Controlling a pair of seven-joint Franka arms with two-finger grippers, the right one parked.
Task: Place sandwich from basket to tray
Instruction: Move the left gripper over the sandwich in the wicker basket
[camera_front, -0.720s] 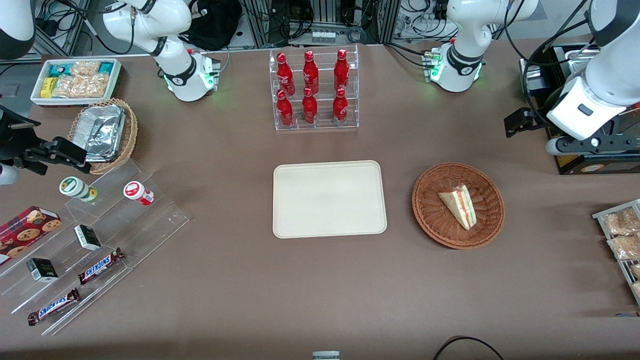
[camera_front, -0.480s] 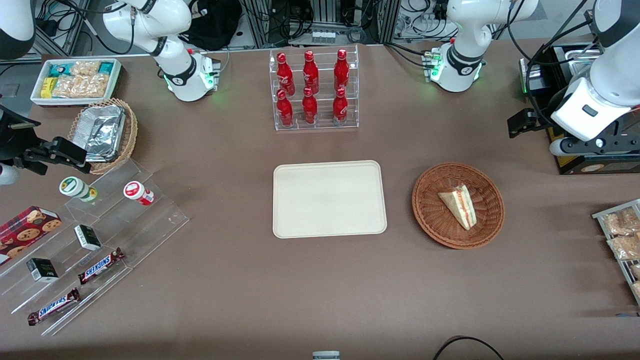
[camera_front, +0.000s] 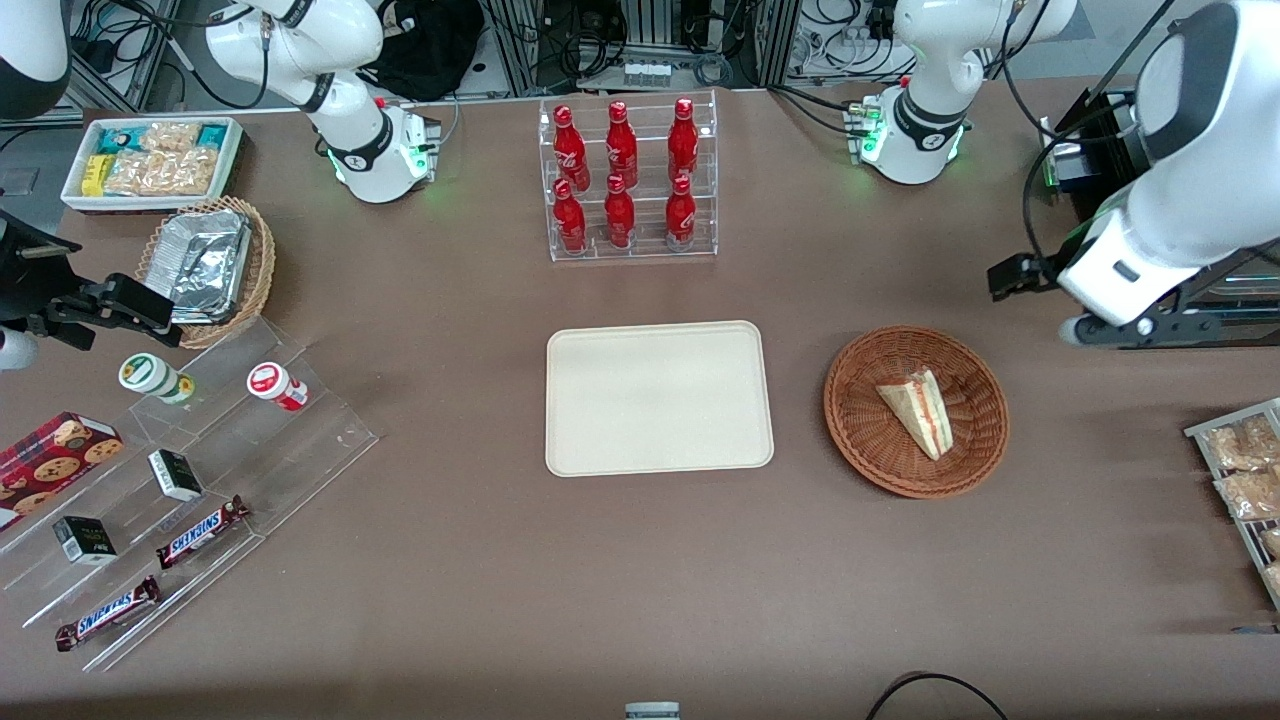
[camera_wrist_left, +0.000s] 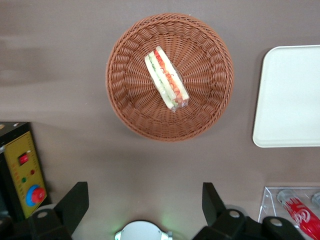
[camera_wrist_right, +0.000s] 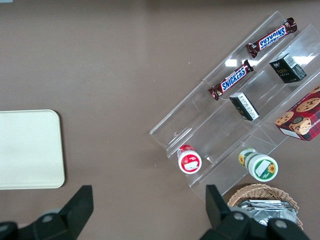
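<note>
The sandwich (camera_front: 918, 411) (camera_wrist_left: 166, 79), a pale wedge with red and green filling, lies in the round reddish-brown basket (camera_front: 860, 420) (camera_wrist_left: 125, 107). Beside the basket, toward the parked arm's end, the cream tray (camera_front: 658, 397) (camera_wrist_left: 287, 95) lies bare. My left gripper (camera_wrist_left: 144, 200) hangs high above the table with its two black fingers (camera_wrist_left: 75, 200) wide apart and nothing between them. It is apart from the basket, a little farther from the front camera and toward the working arm's end. The front view shows its white wrist (camera_front: 1130, 255).
A clear rack of red bottles (camera_front: 625, 180) stands farther from the front camera than the tray. A yellow control box (camera_wrist_left: 22, 172) sits near the gripper. Snack packets (camera_front: 1240, 470) lie at the working arm's end. A stepped acrylic stand (camera_front: 200, 480) and a foil-filled basket (camera_front: 210, 265) occupy the parked arm's end.
The left arm has swung toward the basket and slightly nearer the front camera. The sandwich, basket and tray have not moved.
</note>
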